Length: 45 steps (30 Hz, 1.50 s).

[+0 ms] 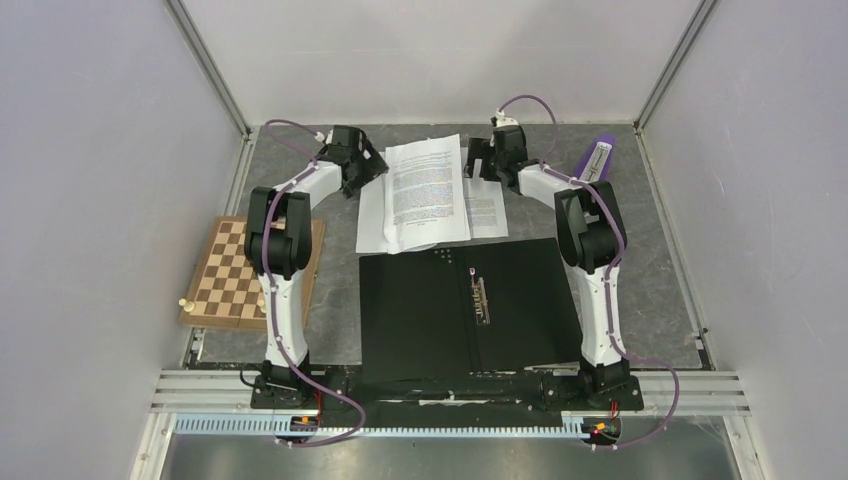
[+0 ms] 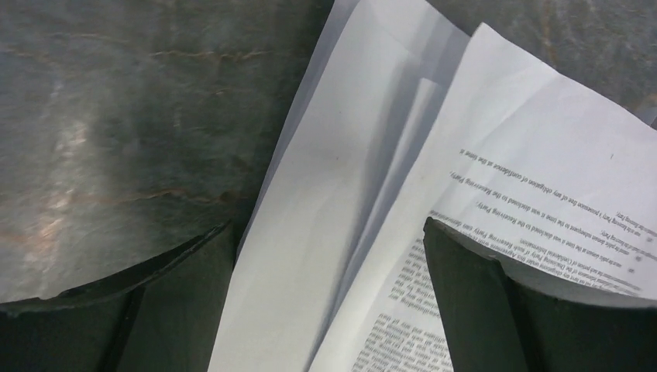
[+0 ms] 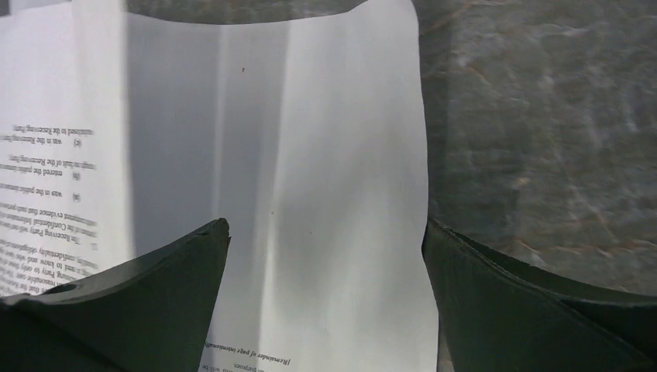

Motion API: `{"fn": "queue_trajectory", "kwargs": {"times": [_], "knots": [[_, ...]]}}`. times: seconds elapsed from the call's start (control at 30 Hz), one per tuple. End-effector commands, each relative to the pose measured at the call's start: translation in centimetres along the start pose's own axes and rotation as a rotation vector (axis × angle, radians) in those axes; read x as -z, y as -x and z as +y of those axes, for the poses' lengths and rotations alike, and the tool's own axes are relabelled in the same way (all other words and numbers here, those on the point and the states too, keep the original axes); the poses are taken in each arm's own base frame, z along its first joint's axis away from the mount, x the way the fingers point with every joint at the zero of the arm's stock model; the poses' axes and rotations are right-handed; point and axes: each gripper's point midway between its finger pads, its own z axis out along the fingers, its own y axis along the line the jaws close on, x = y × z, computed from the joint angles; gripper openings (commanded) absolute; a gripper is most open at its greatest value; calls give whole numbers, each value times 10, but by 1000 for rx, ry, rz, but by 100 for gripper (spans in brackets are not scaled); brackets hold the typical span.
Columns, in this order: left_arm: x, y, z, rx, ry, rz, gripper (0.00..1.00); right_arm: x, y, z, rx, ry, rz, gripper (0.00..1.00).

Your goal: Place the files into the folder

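Grey marbled bench [image 1: 650, 280]: files [image 1: 425, 190] fanned between left end effector [image 1: 367, 170] and right end effector [image 1: 478, 160], open folder [image 1: 420, 300] base-side of both, chessboard [image 1: 235, 275] off left.

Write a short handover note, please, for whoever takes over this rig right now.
Left gripper: open, straddling the left edge of the white printed paper sheets.
Right gripper: open, straddling their right edge. Neither holds anything.
Sheets: loosely stacked on the grey table, just beyond the open black-lined folder with its metal spine clip.
Done: folder lies open.
Left: all sheets into the folder.
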Motion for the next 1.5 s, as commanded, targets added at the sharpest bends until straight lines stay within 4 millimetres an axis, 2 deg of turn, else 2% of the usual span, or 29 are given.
{"fn": "queue_trajectory", "kwargs": {"times": [0.0,0.13,0.37,0.5,0.7,0.9,1.0,1.2,1.27,1.47], "knots": [[16,-23,54,-19,193,69,97,19,-11,-35,-45,-85,68,98],[23,-26,62,-31,201,64,98,26,-13,-34,-23,-66,77,98],[31,-23,59,-44,169,64,98,28,-15,-41,-16,-65,86,98],[28,-29,47,-45,99,107,97,21,-24,-17,-38,50,127,98],[26,-46,33,-45,39,159,97,24,-36,21,-29,100,141,98],[30,-52,22,-52,6,176,97,21,-36,48,-20,137,140,98],[34,-49,23,-63,17,166,97,23,-31,43,-3,114,128,98],[44,-40,36,-109,61,154,97,28,-22,10,-15,84,129,98],[42,-40,32,-148,47,179,98,25,-17,10,7,99,139,98],[29,-38,29,-196,52,220,97,10,-26,22,56,117,186,98]]}}
